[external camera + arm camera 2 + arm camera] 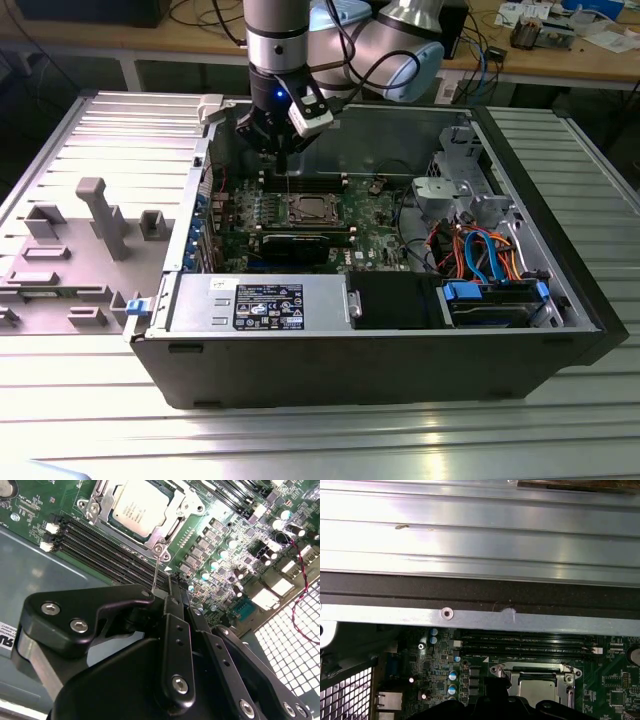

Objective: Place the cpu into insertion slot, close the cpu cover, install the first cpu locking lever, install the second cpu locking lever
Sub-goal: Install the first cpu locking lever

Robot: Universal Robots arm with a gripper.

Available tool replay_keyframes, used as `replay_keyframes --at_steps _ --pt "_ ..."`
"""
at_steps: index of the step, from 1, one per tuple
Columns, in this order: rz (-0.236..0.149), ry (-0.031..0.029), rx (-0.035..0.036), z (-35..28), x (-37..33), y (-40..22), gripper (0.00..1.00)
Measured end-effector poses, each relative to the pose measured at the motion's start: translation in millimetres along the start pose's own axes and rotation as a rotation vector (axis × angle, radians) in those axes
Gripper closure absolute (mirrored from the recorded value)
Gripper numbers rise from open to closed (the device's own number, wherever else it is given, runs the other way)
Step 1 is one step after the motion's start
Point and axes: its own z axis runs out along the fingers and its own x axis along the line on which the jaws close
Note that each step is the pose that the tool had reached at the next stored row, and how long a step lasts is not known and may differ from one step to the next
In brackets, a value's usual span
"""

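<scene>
Second wrist view shows the cpu [137, 505] seated in the slot [95, 510] under the closed cover [169, 526], with the gripper [172, 591] pinched shut on a thin lever [156, 570]. Best, I judge, to swing it steadily without slipping. Exterior view adds the whole case [350, 370].

We take this for a robotics workshop: below the hand [283, 152] an opened black metal computer case [380, 370] lies on a ribbed silver aluminium counter [300, 445], grey plastic fixture blocks [100, 215] stand off to its side, and behind the hand a pale wooden counter [585, 66] carries tangled black cables [487, 45].
</scene>
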Motion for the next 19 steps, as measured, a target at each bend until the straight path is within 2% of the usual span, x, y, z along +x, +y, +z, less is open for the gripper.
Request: replay_keyframes --at_steps 8,13,15,16,17,18,19 --pt "0.0 0.0 0.0 0.0 -0.3 0.0 0.89" --pt "0.0 -0.0001 0.0 1.7 -10.8 -0.6 0.89" --pt "0.001 0.0 0.0001 3.5 -17.0 -1.0 0.89" --pt "0.002 -0.0002 -0.0001 5.4 -22.7 -1.4 0.89" --pt "0.002 -0.0002 -0.0008 7.0 -23.9 -1.5 0.89" --pt "0.003 -0.0004 -0.0029 7.7 -24.7 -1.6 0.89" --pt "0.004 -0.0007 -0.0106 8.7 -25.9 -2.3 0.89"
